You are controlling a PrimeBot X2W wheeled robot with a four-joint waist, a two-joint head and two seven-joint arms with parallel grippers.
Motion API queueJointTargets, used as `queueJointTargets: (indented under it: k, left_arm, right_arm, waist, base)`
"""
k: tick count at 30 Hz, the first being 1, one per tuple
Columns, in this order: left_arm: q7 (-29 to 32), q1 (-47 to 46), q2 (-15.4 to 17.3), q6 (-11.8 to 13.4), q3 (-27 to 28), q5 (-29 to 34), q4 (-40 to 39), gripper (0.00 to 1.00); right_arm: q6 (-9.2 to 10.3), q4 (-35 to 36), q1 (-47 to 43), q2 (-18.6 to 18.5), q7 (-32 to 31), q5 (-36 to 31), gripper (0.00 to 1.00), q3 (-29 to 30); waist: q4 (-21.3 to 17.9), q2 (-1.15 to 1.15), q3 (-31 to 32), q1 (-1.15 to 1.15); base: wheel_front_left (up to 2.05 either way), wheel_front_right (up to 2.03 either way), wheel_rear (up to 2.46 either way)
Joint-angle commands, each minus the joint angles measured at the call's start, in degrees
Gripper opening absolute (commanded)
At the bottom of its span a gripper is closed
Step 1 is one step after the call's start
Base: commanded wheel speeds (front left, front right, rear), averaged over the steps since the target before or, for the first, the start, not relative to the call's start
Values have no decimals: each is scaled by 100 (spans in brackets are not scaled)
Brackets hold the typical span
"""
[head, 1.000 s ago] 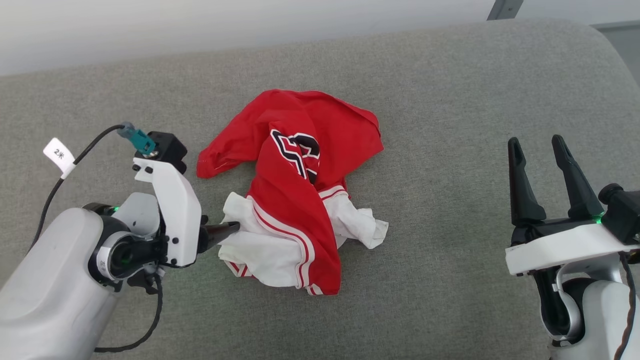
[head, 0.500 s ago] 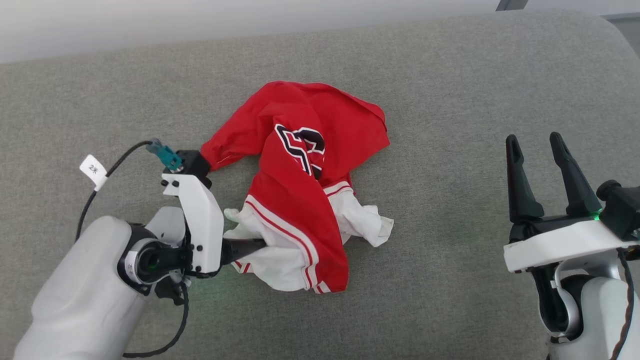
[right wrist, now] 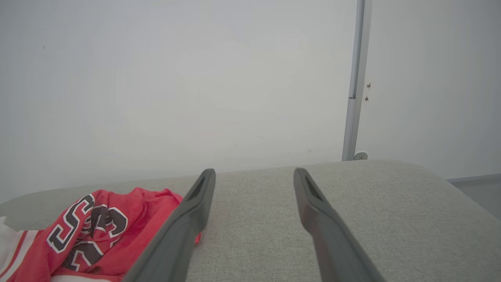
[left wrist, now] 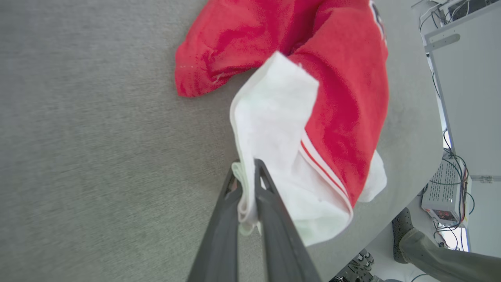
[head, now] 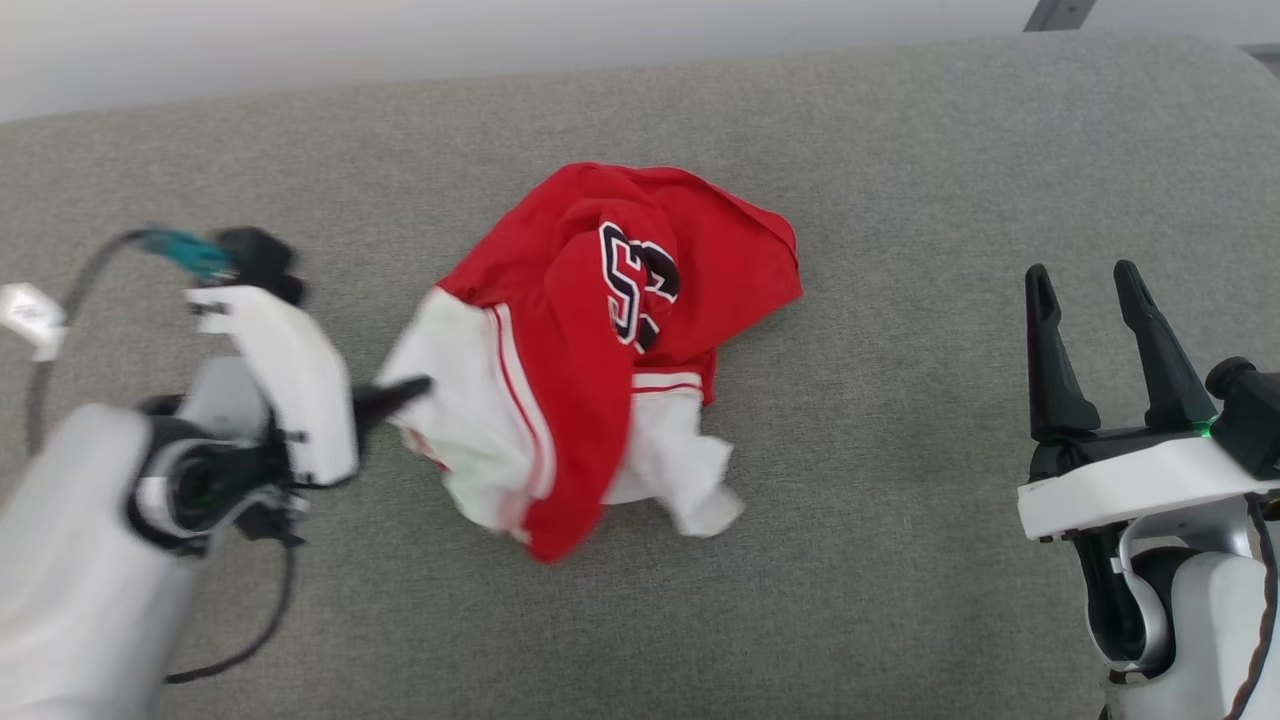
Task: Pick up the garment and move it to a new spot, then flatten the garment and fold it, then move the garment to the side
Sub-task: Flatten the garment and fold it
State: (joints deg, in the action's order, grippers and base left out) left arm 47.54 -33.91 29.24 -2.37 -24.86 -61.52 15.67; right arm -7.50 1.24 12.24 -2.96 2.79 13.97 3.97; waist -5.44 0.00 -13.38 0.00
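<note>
Grey padded worktop (head: 900, 150) bore the crumpled garment (head: 590, 230) at centre. Left gripper (left wrist: 246, 174) pinched its white edging, seemingly mid-drag; right gripper (head: 1082, 280) gaped wide, idle. Next: drag slightly left, let go.

Garment (head: 590, 300) bunched at centre of cushioned surface (head: 900, 200). Left gripper (head: 418, 384) at garment's left edge, fold of fabric pinched between its fingers. Right gripper (head: 1081, 270) well apart to garment's right, above bare surface, fingers spread, tips toward far edge, nothing between them. Wall (head: 400, 40) behind surface. Left wrist view: person's shoe (left wrist: 401, 231) on floor beyond surface edge, electronics box (left wrist: 446, 196) near it.
</note>
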Motion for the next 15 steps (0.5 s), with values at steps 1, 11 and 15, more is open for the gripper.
queueJointTargets:
  k: [1, 11, 15]
  left_arm:
    - [-169, 134, 115, 105, 190, -106, -113, 0]
    - [-883, 1246, 634, 566, 1004, -244, -387, 0]
    - [-1180, 1393, 603, 477, 969, -62, -226, 59]
  right_arm:
    - [2, 13, -48, 5, -13, -57, 100, 4]
    - [2, -1, -127, -22, -126, -22, 100, -27]
    - [2, 20, -157, -62, -224, 12, 100, -152]
  waist:
    - [41, 0, 26, 0]
    - [212, 0, 102, 0]
    - [280, 0, 147, 0]
  base:
    - [0, 0, 0]
    - [0, 0, 0]
    - [0, 0, 0]
